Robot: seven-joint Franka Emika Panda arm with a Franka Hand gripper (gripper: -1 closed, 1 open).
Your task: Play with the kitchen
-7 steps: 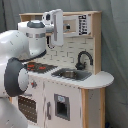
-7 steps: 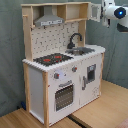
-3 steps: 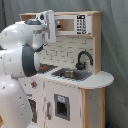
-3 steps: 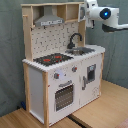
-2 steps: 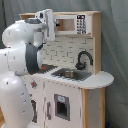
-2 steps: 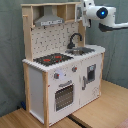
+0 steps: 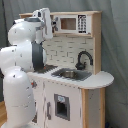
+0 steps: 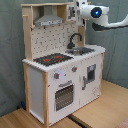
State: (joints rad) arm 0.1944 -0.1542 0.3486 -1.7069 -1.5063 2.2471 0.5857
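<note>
The kitchen (image 8: pixel 60 75) is a tall white and light-wood toy with a black-red stove top (image 8: pixel 52 59), a metal sink (image 8: pixel 82 50), a black faucet (image 8: pixel 75 39), an oven door (image 8: pixel 63 95), a grey hood (image 8: pixel 50 20) and a brick-patterned back. The first exterior view shows its sink (image 7: pixel 70 74), faucet (image 7: pixel 84 59) and upper microwave shelf (image 7: pixel 75 23). My gripper (image 8: pixel 76 9) hangs high at the kitchen's top corner, above the sink side. In the first exterior view the gripper (image 7: pixel 50 23) sits right by the upper shelf's end.
My white arm (image 7: pixel 22 60) fills the first exterior view's left, close beside the kitchen's stove side. A wooden table surface (image 8: pixel 105 107) carries the kitchen. A grey-green curtain (image 8: pixel 10 60) hangs behind.
The arm has swung in toward the kitchen's top: in the second exterior view the gripper moved left from the frame's right edge to the upper shelf corner.
</note>
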